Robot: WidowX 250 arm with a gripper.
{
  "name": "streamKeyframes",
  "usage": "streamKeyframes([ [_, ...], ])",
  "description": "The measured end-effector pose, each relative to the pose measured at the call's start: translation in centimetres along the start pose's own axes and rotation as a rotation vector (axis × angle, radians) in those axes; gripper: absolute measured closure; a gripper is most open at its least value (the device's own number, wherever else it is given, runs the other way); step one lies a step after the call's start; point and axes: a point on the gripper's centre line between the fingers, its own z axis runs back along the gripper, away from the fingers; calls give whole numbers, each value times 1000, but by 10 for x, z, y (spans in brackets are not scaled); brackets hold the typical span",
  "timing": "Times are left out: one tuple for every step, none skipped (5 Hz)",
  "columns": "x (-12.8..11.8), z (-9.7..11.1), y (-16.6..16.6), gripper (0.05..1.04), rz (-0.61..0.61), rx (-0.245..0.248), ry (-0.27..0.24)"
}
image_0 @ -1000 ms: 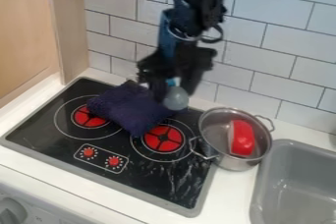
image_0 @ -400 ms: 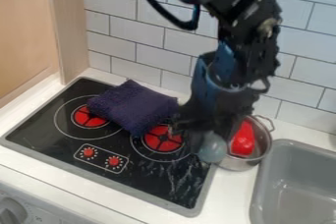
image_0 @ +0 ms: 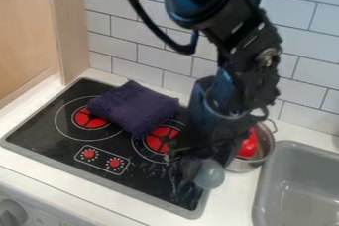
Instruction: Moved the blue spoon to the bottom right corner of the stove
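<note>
My black gripper [image_0: 198,156] hangs over the right part of the black stove [image_0: 142,180], near the stove's right edge. It is shut on the blue spoon; the spoon's rounded, pale blue-grey bowl [image_0: 210,174] juts out below the gripper, over the lower right side of the stove. The spoon's handle is mostly hidden by the gripper. Whether the spoon touches the stove I cannot tell.
A dark purple cloth [image_0: 134,107] lies across the back of the stove. To the right stands a metal pot [image_0: 267,143] with a red object [image_0: 248,145] inside, partly behind the arm. A grey sink [image_0: 298,190] is at the far right, and a tiled wall rises behind.
The gripper has travelled from above the cloth rightward and toward the front of the stove, carrying the spoon. Lately its motion is mostly downward in view. Cloth and pot have stayed put.
</note>
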Motion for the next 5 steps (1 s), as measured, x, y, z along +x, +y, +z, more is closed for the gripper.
streamKeyframes([
  [-5,-8,14,460,15,31,9],
  [-7,-9,22,460,25,31,11],
  [-4,-11,18,460,20,0,11],
  [-4,-21,18,460,-2,14,21],
  [-6,-28,17,460,-23,19,33],
])
